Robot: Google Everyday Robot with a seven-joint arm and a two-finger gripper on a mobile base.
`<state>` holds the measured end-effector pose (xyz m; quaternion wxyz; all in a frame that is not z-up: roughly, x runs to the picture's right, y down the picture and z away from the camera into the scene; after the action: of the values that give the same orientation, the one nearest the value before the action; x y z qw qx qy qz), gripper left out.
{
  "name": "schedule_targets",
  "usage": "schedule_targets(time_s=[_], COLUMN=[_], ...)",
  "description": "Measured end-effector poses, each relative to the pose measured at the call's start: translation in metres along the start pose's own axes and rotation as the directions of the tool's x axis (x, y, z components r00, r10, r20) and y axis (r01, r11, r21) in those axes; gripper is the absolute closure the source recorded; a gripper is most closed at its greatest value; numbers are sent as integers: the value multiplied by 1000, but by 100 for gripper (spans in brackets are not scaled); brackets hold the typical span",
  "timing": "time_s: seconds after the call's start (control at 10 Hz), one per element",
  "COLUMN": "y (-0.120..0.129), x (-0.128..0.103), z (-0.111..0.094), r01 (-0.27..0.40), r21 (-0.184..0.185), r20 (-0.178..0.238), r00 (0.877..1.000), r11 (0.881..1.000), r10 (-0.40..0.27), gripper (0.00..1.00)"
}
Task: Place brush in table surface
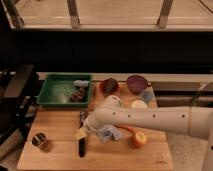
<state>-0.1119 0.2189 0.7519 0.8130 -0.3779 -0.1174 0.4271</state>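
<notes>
The brush [81, 142] lies flat on the light-wood table surface [55, 125], left of middle. Its black handle points toward the front edge and its greyish head [83, 116] points toward the tray. My gripper [89, 127] is at the end of the white arm [150, 120], which reaches in from the right. It hangs low just right of the brush's upper handle. The gripper's pale yellow fingers are at its tip, above the brush.
A green tray [52, 95] with small items stands at the back left. A red bowl [109, 86], purple bowl [136, 82] and blue cup [146, 95] stand behind the arm. A blue cloth [106, 133], carrot [126, 131], orange fruit [139, 139] and metal cup [40, 141] lie on the board.
</notes>
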Motion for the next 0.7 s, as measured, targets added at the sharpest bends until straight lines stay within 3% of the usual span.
schedule_targets(time_s=[0.7], y=[-24], x=[7], z=[39], r01=[-95], r21=[28], r20=[-26], r00=[995], r11=[995], r10=[96], gripper=[37])
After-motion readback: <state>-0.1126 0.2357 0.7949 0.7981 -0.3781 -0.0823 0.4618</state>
